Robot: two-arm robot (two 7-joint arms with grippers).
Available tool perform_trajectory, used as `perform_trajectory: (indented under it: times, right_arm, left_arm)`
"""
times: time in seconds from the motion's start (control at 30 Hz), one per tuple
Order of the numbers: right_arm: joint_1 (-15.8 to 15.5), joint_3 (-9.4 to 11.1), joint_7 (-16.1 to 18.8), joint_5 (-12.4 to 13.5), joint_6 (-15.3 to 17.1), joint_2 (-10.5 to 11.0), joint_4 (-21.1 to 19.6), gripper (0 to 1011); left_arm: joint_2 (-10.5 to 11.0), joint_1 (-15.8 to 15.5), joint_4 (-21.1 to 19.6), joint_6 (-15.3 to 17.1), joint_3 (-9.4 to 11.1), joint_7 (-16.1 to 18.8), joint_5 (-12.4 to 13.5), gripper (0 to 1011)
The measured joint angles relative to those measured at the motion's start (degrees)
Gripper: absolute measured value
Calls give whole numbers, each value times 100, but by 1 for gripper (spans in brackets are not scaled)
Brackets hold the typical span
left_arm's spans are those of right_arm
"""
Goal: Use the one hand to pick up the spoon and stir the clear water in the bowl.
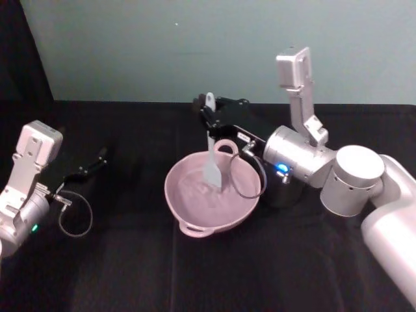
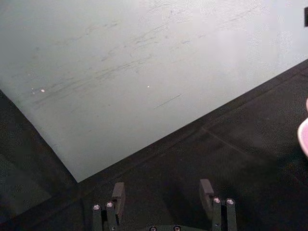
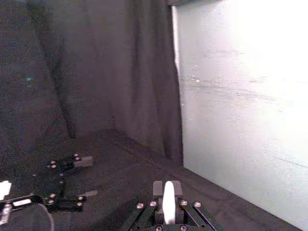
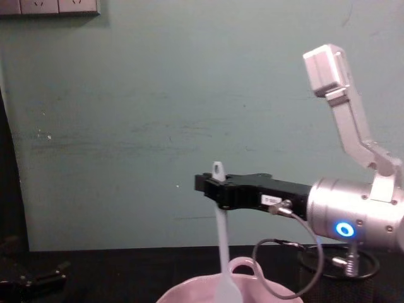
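Pink bowl (image 1: 169, 190), spoon (image 1: 212, 162) in right pincer (image 1: 205, 110)

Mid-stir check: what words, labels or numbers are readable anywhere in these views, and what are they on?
White label on the right tool, which grips the spoon over the bowl: dark print, too small to read.
Left tool, idle on the robot's left: nothing readable on it.
No other words, numbers or signs can be read.
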Motion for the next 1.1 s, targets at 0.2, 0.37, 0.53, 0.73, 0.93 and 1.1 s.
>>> perform_trajectory:
  times: [0.2,0.37,0.53,0.73,0.93,1.1]
  right_arm:
    - [-196,125,-40,5,17,197,-280,111]
    - [-449,185,-53,36,63,379,-622,111]
    - [-649,199,-37,64,87,497,-911,112]
    - [-817,150,-15,90,96,551,-1151,112]
    - [-841,35,32,99,76,477,-1162,111]
    - [-753,-64,75,99,57,350,-1042,112]
  left_arm:
    - [0,0,0,0,0,0,0,1011]
    - [0,0,0,0,0,0,0,1011]
    - [0,0,0,0,0,0,0,1011]
    - [0,0,0,0,0,0,0,1011]
    - [0,0,0,0,0,0,0,1011]
    - [0,0,0,0,0,0,0,1011]
